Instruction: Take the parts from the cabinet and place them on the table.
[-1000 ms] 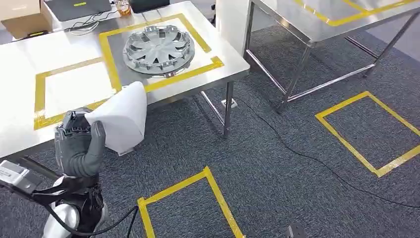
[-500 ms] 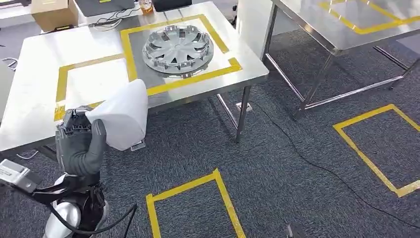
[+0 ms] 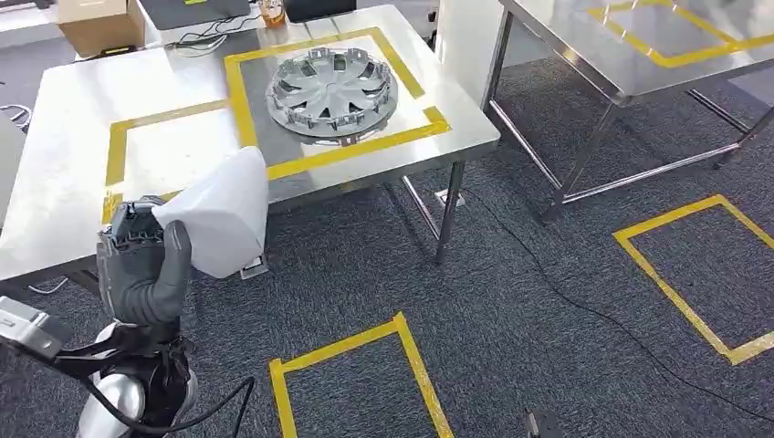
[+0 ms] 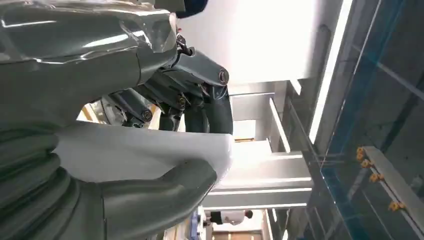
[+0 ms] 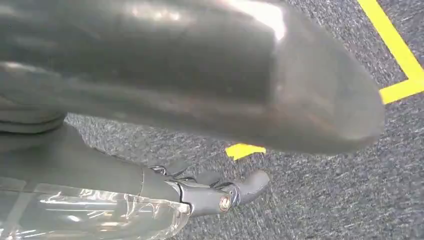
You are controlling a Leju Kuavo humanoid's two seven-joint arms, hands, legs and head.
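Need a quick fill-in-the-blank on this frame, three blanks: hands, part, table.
1. The white part is held by the robot's ____ hand.
2. The silver hubcap lies on the steel table inside a square of ____ tape.
3. The right hand hangs over the ____, holding nothing.

Missing words: left; yellow; carpet

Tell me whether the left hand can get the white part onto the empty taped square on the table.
Not from here. The left hand holds the white part short of the table edge and the empty taped square, with a gap of floor between.
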